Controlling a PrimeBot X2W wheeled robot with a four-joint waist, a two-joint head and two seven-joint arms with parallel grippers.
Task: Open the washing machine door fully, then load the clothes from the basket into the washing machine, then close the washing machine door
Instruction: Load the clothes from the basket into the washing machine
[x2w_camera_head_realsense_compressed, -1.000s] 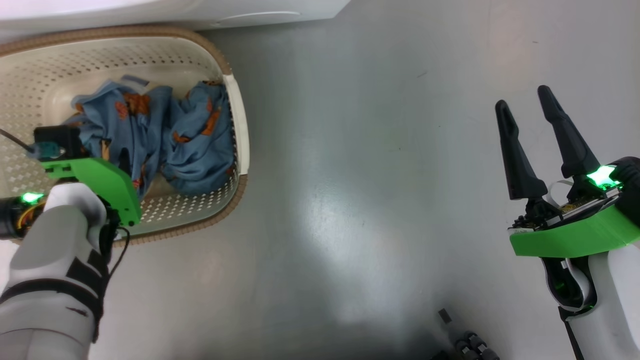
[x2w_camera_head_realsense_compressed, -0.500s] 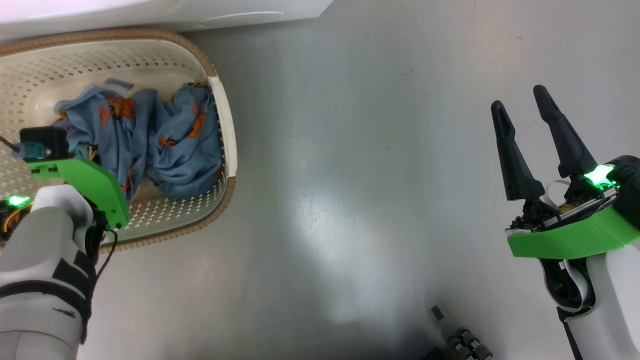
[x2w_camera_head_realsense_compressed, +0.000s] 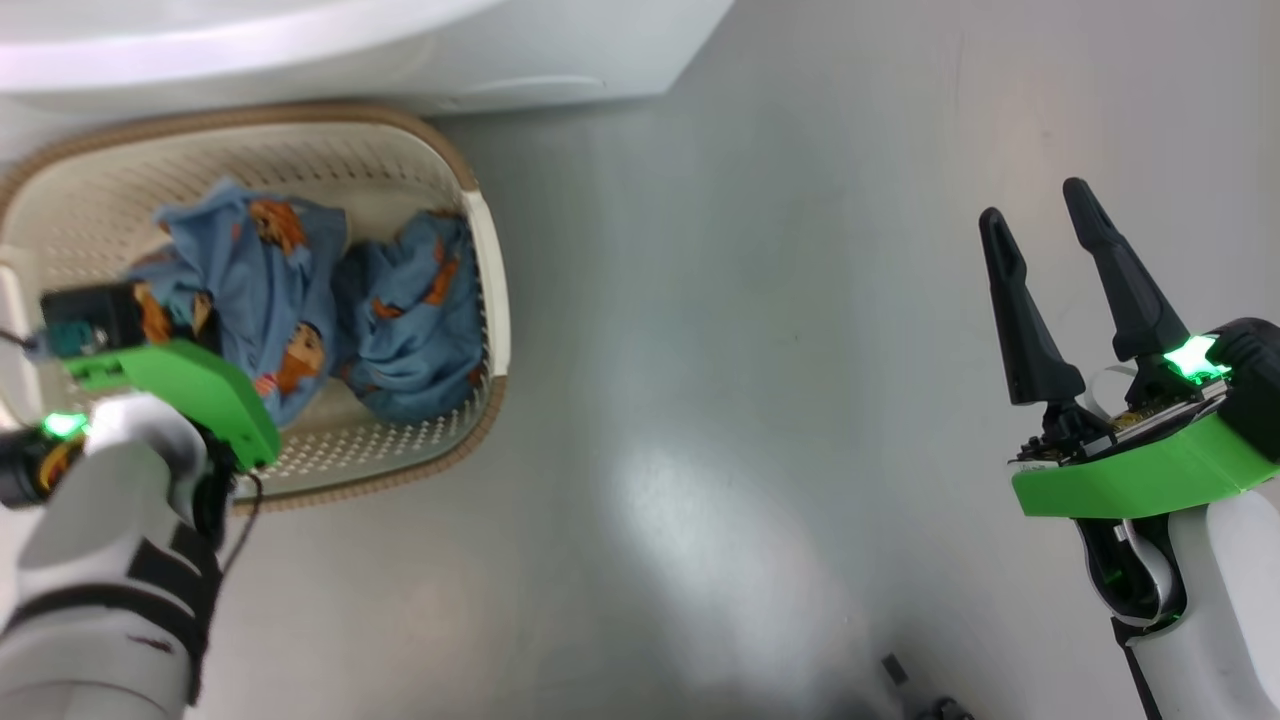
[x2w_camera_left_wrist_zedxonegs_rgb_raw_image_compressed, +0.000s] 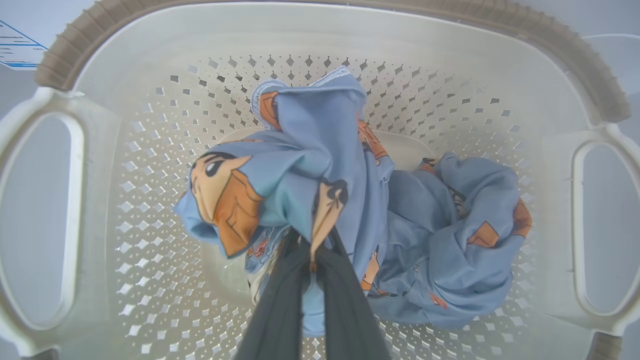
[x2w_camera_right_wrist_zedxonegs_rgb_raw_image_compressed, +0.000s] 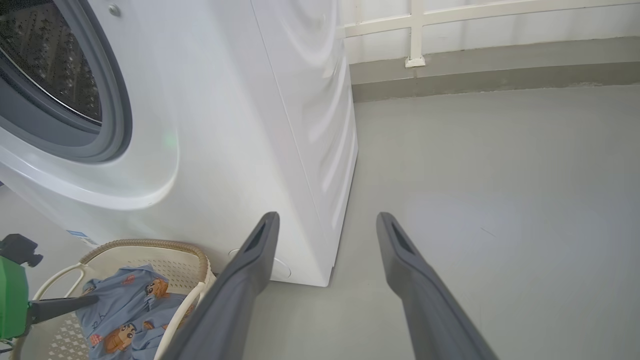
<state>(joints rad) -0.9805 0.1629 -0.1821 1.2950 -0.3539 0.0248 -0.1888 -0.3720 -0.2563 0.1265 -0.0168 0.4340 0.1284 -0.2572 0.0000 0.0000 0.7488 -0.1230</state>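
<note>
**Down in the basket: left gripper clamped on a fold of the clothes**

At the foot of the washing machine (x2w_camera_right_wrist_zedxonegs_rgb_raw_image_compressed: 225, 125) I see one basket (x2w_camera_head_realsense_compressed: 492, 300) on the grey floor (x2w_camera_head_realsense_compressed: 750, 350), just before the washer's front. Whether they touch I cannot tell. Its long axis runs left to right across the head view, along the washer's front, with one handle at each end, two in all.

Inside it lie the clothes (x2w_camera_head_realsense_compressed: 400, 310), in two bunches. One bundle is crumpled against the basket's right end. The other stands up near the middle, with a cartoon print facing my left wrist camera. How many garments that makes I cannot tell.

My left gripper (x2w_camera_left_wrist_zedxonegs_rgb_raw_image_compressed: 312, 265) reaches down into the basket. Its two fingers are pinched together on a fold of the middle bunch, and cloth spills over both tips.

My right gripper (x2w_camera_head_realsense_compressed: 1033, 200) hangs over bare floor, well apart from the basket. Its two fingers are spread with nothing between them, pointing away from me.

From the right wrist I see the washer's round opening, with its grey gasket (x2w_camera_right_wrist_zedxonegs_rgb_raw_image_compressed: 60, 135) and steel drum (x2w_camera_right_wrist_zedxonegs_rgb_raw_image_compressed: 50, 60) exposed. One small blue label (x2w_camera_left_wrist_zedxonegs_rgb_raw_image_compressed: 17, 47) shows on the white panel just beyond the basket's rim.
</note>
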